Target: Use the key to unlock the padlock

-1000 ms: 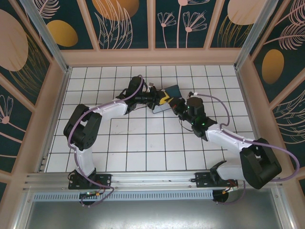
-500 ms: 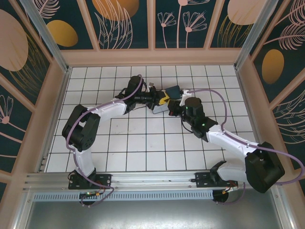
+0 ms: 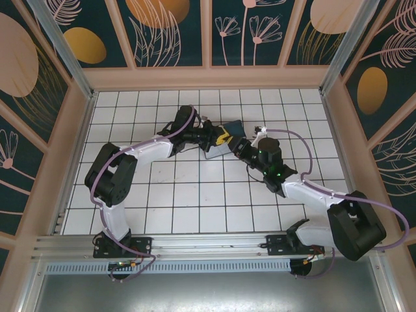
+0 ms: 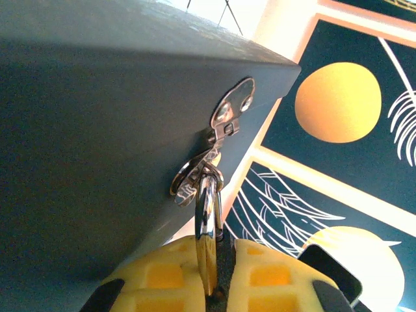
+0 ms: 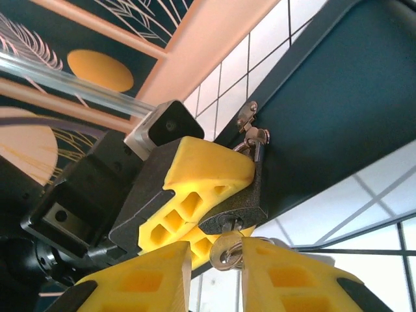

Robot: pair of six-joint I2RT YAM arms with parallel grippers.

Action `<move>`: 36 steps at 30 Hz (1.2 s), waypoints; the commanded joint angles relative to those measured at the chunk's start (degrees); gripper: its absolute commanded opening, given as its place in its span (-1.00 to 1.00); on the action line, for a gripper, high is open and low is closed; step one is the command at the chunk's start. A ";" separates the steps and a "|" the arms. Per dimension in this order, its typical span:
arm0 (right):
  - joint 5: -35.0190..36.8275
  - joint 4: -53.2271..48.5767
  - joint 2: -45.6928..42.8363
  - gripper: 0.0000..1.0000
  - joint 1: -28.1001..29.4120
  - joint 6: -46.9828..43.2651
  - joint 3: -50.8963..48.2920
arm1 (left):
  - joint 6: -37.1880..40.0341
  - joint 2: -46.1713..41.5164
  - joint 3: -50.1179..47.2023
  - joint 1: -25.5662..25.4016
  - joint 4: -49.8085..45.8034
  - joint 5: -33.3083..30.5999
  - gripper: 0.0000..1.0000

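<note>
Loosening the right gripper (image 5: 218, 257) since a second ago: then pinching shut, now standing a little apart around the head of the key (image 5: 227, 251), with a gap showing on one side. Still clamping the left gripper (image 4: 218, 252) on the padlock (image 5: 242, 195), holding it at the far middle of the tiled floor (image 3: 195, 195), between the two grippers. Pointing the padlock's long axis from the hasp (image 5: 249, 120), with the shackle (image 4: 208, 214) threaded through it, toward the right gripper, keyhole end nearest and carrying the key. Crowding in: the blue-grey box (image 5: 338, 91) right behind the lock, the left wrist's camera block (image 5: 166, 127) just to the left
</note>
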 commanded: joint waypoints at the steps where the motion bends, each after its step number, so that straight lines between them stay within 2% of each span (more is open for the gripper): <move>1: -5.83 11.66 -0.13 -0.49 0.85 11.12 -0.34 | -1.17 -2.38 -0.13 -0.63 5.11 -1.39 -1.00; 5: -5.54 13.97 -1.35 -0.51 1.02 15.55 -2.41 | -1.40 -2.14 -0.69 -0.57 5.85 -2.49 -1.00; 12: -3.73 10.39 -1.93 -0.44 0.68 17.82 -3.12 | -2.19 -1.79 -0.70 -0.56 7.28 -2.16 -1.00; 15: -0.54 7.01 -5.08 -0.39 0.21 18.23 -4.96 | -2.03 -1.88 -0.61 -0.54 7.11 -2.23 -1.00; 21: 0.51 4.79 -8.17 -0.26 -0.30 19.95 -7.69 | -2.32 -1.53 -0.53 -0.58 7.62 -2.61 -1.00; 26: -1.00 9.13 -3.85 -0.36 -0.48 20.96 -6.99 | -2.43 -1.53 -0.26 -0.59 7.54 -2.53 -1.00; 36: -0.57 16.72 1.41 -0.38 -0.65 22.79 -6.14 | -2.09 -1.74 -0.55 -0.60 7.41 -2.28 -1.00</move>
